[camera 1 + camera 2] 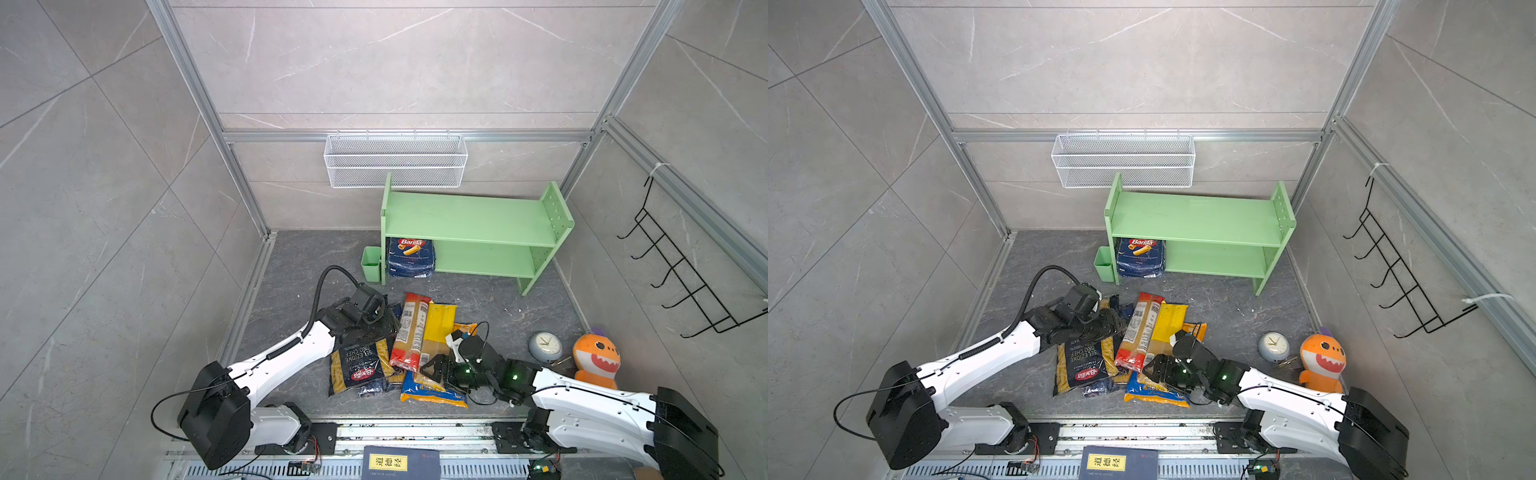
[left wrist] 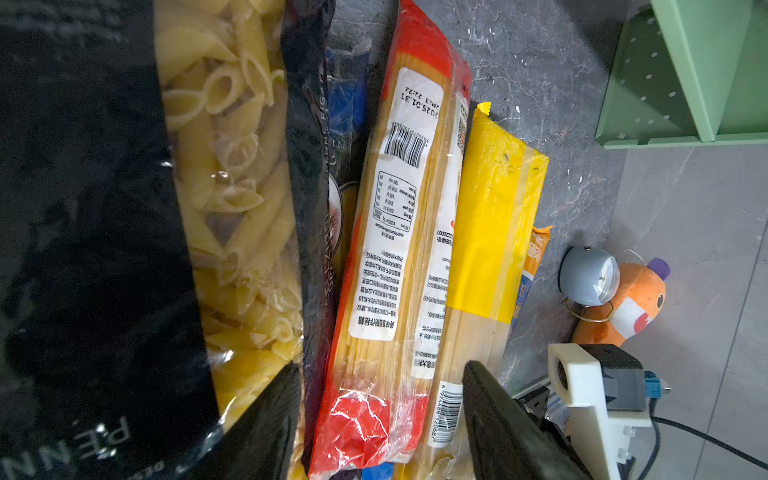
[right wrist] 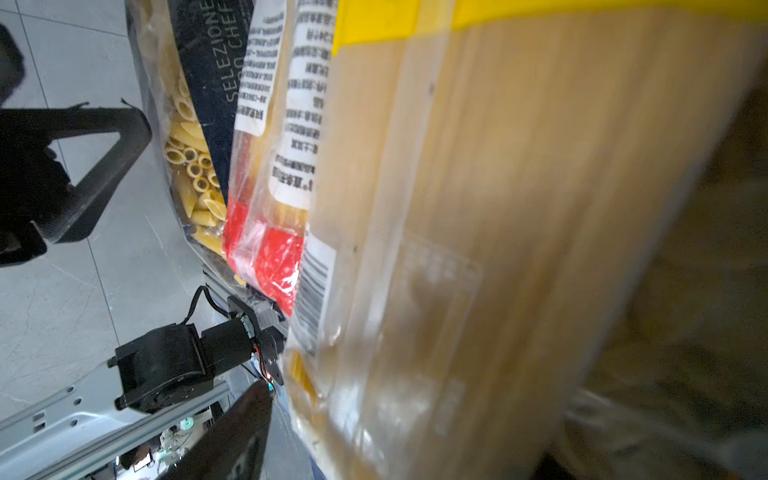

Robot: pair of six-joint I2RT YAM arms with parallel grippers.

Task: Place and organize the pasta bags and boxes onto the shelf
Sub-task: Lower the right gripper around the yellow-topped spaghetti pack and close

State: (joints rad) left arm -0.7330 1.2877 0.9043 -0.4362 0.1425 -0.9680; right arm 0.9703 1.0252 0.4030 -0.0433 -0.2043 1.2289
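Blue Barilla box (image 1: 410, 257) is stood in lower tier of green shelf (image 1: 469, 220), left end. Black penne bag (image 1: 359, 365), red-ended pack (image 1: 409, 332), yellow pack (image 1: 439, 326) and blue-orange bag (image 1: 432, 395) are piled on surface (image 1: 316, 266).

Two dark fingers (image 2: 498, 424) of the left tool (image 2: 382, 428) stand apart, and the red end of the red-ended spaghetti pack (image 2: 399, 249) shows between them; contact cannot be told. The black penne bag (image 2: 104, 208) lies alongside, its clear window full of tubes. A dark blue pack (image 2: 349, 104) is wedged between these two. On the red-ended pack's other side, touching it, lies the yellow spaghetti pack (image 2: 494, 216), with an orange-blue bag (image 2: 536, 253) peeking from beneath. All rest on the dark marbled surface (image 2: 540, 62). The green shelf (image 2: 685, 83) stands well apart. A grey clock (image 2: 588, 276) touches an orange plush toy (image 2: 631, 303) at the surface's edge, by the pale wall.
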